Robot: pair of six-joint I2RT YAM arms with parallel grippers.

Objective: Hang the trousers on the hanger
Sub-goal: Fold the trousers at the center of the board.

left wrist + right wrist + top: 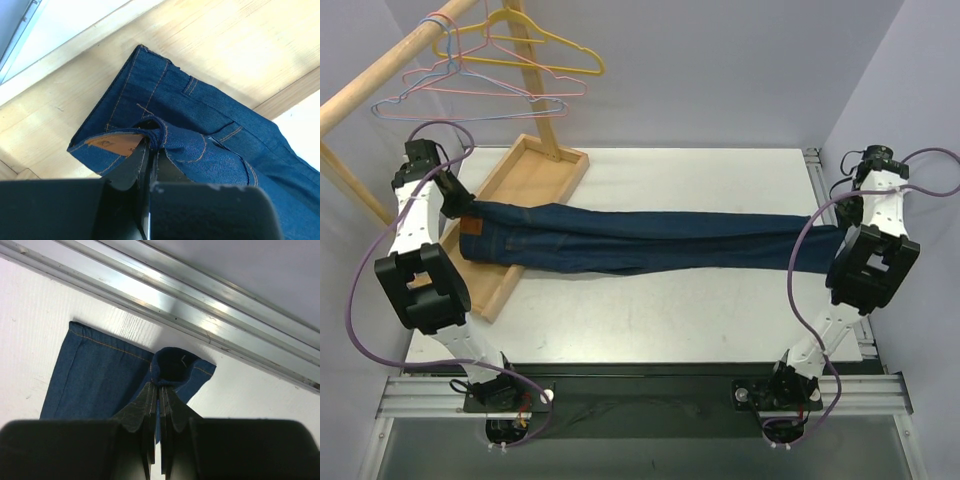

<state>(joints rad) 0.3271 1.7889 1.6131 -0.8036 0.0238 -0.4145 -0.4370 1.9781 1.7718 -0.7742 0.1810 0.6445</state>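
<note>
The dark navy trousers (640, 240) lie stretched across the table, waist at the left over the wooden tray, leg hems at the right. My left gripper (458, 212) is shut on the waistband (155, 131) beside the tan leather patch (117, 143). My right gripper (842, 232) is shut on a bunched leg hem (172, 367); the other hem (100, 377) lies flat on the table. The light-blue hanger (470, 100) hangs on the wooden rail at the back left, apart from both grippers.
A yellow hanger (535, 45) and pink hangers (485, 80) share the wooden rail (390, 70). The rack's wooden tray base (520, 190) lies under the waist. An aluminium rail (200, 315) runs along the table's right edge just beyond the hems.
</note>
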